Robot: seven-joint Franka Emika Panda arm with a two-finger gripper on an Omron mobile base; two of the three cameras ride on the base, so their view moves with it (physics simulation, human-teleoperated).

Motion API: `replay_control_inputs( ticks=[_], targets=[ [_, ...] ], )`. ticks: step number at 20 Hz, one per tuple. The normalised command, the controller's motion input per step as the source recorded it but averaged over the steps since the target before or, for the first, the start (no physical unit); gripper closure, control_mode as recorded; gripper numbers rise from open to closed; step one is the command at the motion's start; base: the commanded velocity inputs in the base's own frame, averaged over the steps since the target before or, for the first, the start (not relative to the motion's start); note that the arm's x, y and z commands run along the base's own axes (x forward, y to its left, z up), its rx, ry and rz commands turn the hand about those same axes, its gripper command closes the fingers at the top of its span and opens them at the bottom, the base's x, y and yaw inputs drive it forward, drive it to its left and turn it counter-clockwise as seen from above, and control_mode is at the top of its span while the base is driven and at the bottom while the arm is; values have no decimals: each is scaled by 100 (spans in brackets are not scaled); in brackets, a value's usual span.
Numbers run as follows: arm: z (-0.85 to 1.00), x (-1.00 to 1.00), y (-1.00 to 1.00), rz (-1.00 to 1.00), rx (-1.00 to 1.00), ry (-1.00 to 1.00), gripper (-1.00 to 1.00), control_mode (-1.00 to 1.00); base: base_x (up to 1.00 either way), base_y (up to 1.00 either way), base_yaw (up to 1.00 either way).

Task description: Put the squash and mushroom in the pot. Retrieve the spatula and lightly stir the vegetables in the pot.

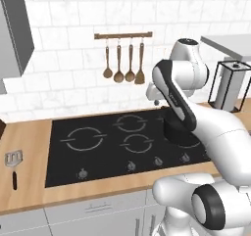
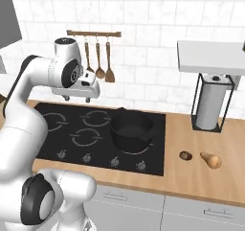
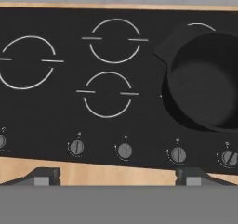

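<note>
My gripper (image 2: 77,99) hangs above hob (image 1: 98,152), fingers (image 3: 46,174) spread wide, grasping nothing. Pot (image 2: 131,131) on right burner, nothing visible inside. Squash (image 2: 211,159) and mushroom (image 2: 186,155) on counter (image 2: 201,177) right of hob, just beside each other. Spatula (image 1: 13,162) on counter far left.

We've got a matt black pot (image 2: 131,131) on a glossy black glass cooktop (image 1: 98,152), set in a smooth light wood counter (image 2: 201,177). The spatula (image 1: 13,161) looks like silver metal with a black handle. Brown wooden spoons (image 1: 118,63) hang against glossy white tile (image 2: 153,57).
</note>
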Motion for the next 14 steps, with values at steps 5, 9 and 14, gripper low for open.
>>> replay_control_inputs(
  ticks=[5,9,14],
  targets=[
    [0,0,0,0,0,0,-100,100,0,-69,-2],
    [0,0,0,0,0,0,-100,100,0,-62,0],
    [0,0,0,0,0,0,-100,100,0,-62,0]
  ],
)
